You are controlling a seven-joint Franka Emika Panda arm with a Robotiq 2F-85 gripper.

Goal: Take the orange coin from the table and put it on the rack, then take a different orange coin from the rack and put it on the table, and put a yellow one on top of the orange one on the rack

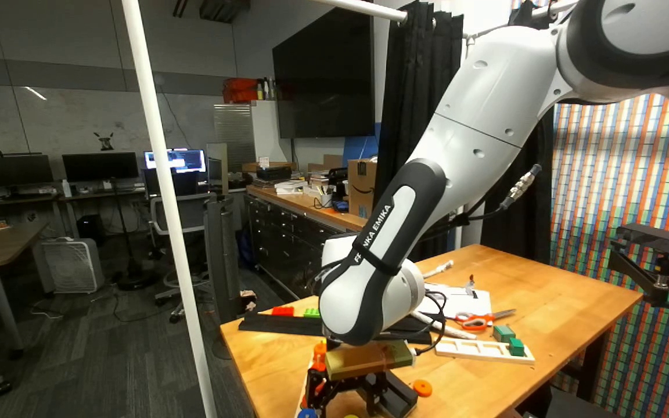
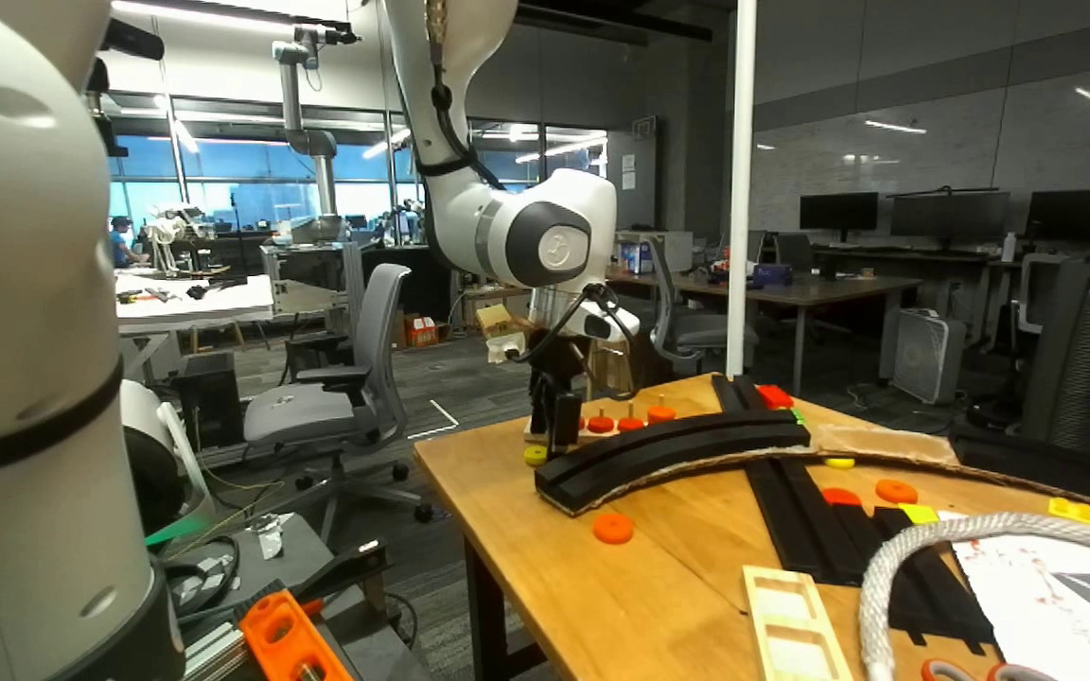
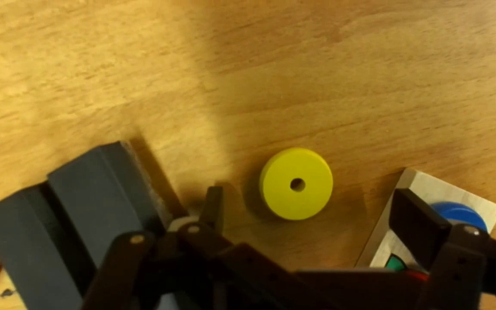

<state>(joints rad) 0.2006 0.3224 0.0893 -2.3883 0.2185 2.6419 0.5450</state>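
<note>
Where the curved black track [image 3: 101, 202] ends, a squat, bright yellow disc [image 3: 295, 170] with a small round hole through its middle lies flat on the desk [image 3: 179, 69] nearby. The arm [image 1: 468, 139] bends steeply down, its jaws pointing at the desk, spread wide and clear of the disc.

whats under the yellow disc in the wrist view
Wooden tabletop shows all around the yellow disc. What lies directly beneath is covered; the small hole in its middle shows only a shadowed brownish spot.
</note>
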